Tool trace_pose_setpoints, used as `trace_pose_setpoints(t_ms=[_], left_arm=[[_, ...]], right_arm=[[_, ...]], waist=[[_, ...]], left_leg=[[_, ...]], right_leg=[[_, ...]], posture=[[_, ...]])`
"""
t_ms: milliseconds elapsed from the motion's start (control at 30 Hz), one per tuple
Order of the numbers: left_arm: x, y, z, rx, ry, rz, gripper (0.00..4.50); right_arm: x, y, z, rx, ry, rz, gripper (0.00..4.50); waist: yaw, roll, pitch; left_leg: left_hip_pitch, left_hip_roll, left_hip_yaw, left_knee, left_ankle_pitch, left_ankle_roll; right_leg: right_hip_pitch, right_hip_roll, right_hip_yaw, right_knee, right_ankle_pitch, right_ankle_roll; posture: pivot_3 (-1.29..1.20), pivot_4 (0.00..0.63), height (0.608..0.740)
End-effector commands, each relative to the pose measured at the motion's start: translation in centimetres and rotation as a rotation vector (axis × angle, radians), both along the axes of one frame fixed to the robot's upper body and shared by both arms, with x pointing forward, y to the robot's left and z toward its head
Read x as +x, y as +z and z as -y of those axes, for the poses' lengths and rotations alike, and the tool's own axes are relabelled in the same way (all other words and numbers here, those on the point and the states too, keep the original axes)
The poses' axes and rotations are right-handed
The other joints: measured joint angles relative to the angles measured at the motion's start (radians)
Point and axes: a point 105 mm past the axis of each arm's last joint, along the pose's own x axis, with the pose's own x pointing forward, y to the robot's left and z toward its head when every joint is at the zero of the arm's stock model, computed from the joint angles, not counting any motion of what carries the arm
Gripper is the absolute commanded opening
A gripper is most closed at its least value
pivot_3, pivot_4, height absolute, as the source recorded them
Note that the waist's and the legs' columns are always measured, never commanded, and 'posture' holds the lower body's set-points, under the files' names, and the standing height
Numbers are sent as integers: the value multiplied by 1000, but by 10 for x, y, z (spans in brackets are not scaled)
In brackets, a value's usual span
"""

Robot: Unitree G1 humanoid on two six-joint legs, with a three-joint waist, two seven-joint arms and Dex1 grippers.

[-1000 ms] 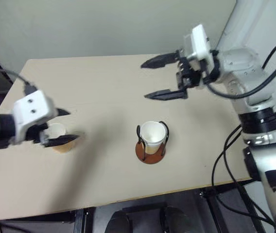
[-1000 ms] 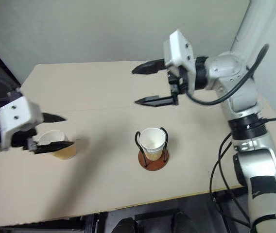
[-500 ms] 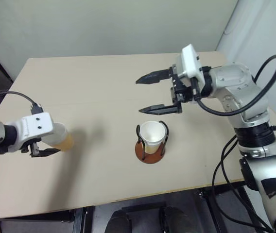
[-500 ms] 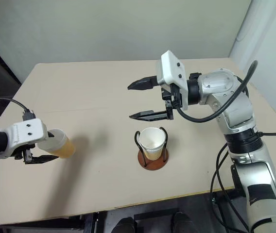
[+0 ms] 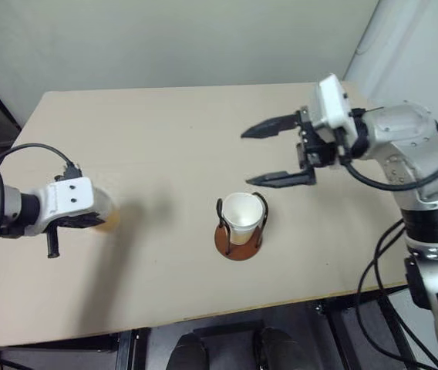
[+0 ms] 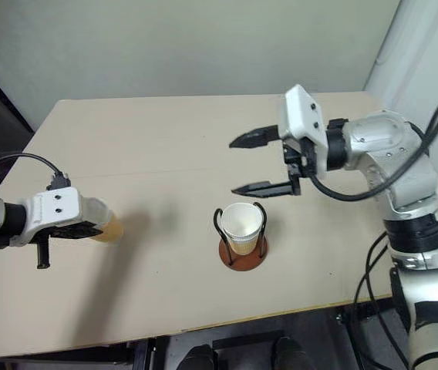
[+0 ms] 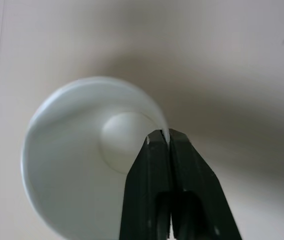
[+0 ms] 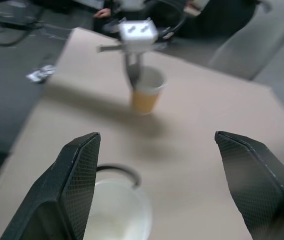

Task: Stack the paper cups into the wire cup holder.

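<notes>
The left gripper [image 7: 169, 142] pinches the rim of a cup [image 7: 82, 155] on the table [image 5: 165, 139]. The right gripper [image 5: 281, 153] hangs wide open above the holder [image 5: 240, 231], which holds another cup [image 5: 240, 213].

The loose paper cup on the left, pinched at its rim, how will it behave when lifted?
Probably very light: it looks empty inside, so the left hand, shut on one spot of the rim, should carry the cup. The thin paper wall may flex or crease there. Held off-centre, it will likely hang tilted.
</notes>
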Motion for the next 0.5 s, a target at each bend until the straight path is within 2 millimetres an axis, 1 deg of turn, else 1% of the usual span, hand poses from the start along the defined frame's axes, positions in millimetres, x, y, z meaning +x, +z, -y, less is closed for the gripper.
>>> trace_pose_setpoints(t_ms=[33,67,200,333,400,433,500], left_arm=[[-4,48,40,-120,-198,119,95],[-5,55,47,-142,-237,134,95],[-7,92,96,-238,-511,199,95],[-6,116,137,-270,-746,219,95],[-2,116,161,-242,-869,198,95],[-1,113,170,-226,-909,183,95],[4,104,179,-187,-951,160,95]], right_arm=[[-19,9,26,-21,38,20,3790],[-21,8,31,-30,36,15,3790],[-23,15,55,-23,-63,36,3790],[-26,18,65,-37,-129,61,3790],[-29,18,67,-43,-152,74,3790],[-30,19,67,-44,-160,78,3790],[-33,19,67,-46,-171,83,3790]], waist=[[5,0,0],[10,-1,0],[18,-1,-1],[16,-1,-1],[13,-1,-1],[12,-1,0],[8,1,0]], left_leg=[[0,0,0,1,0,0],[-1,0,0,2,0,0],[-2,-2,1,5,1,-1],[1,-5,6,7,1,0],[2,-6,6,11,1,1],[1,-6,7,13,0,2],[1,-6,7,17,-2,7]], right_leg=[[0,2,0,0,0,1],[0,2,0,0,1,1],[2,2,1,-1,1,2],[7,0,2,-2,4,10],[9,0,3,-3,5,13],[9,0,3,-4,7,16],[11,0,4,-7,11,25]], posture=[[0,150,740],[0,150,740],[0,150,740],[0,150,740],[0,150,740],[0,150,740],[0,150,740]])
